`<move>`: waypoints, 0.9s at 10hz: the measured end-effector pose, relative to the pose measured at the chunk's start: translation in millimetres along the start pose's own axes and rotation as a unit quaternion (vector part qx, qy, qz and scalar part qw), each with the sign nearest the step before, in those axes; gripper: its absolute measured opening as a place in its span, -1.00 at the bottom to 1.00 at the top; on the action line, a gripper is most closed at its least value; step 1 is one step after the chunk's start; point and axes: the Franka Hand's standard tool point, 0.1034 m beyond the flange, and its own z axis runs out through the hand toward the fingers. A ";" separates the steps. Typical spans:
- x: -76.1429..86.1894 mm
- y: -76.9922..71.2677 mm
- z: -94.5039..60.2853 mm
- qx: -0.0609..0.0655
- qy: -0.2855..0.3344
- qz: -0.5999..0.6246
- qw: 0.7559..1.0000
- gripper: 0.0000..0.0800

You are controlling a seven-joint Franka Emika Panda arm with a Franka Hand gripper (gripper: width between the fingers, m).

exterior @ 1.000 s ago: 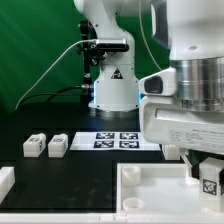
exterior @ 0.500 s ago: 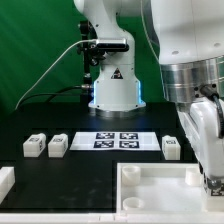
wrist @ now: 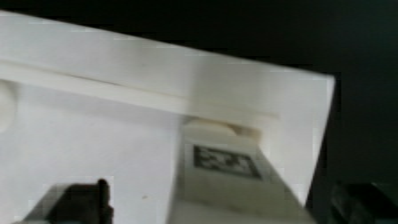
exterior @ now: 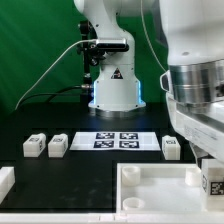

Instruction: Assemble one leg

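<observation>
One leg (exterior: 211, 181), a small white block with a tag, stands at the near corner of the white tray (exterior: 150, 186) on the exterior view's right. My gripper (exterior: 210, 170) hangs over it. In the wrist view the leg (wrist: 226, 160) rises between my two dark fingers (wrist: 80, 205). My gripper (wrist: 222, 208) is open, with a gap showing between one finger and the leg. Three more legs lie on the black table: two side by side (exterior: 33, 145) (exterior: 57, 145) on the left and one (exterior: 171, 147) by the tray.
The marker board (exterior: 118, 140) lies flat in front of the robot base (exterior: 112, 90). A white part (exterior: 5, 181) shows at the exterior view's left edge. My arm fills the upper right of the exterior view.
My wrist and hand have turned and shifted above the tray's corner. The leg under the gripper stays at about the same spot. The other legs have not moved.
</observation>
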 end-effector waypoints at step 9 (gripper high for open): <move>18.8 -4.1 2.7 -0.019 0.031 -0.533 0.845 0.62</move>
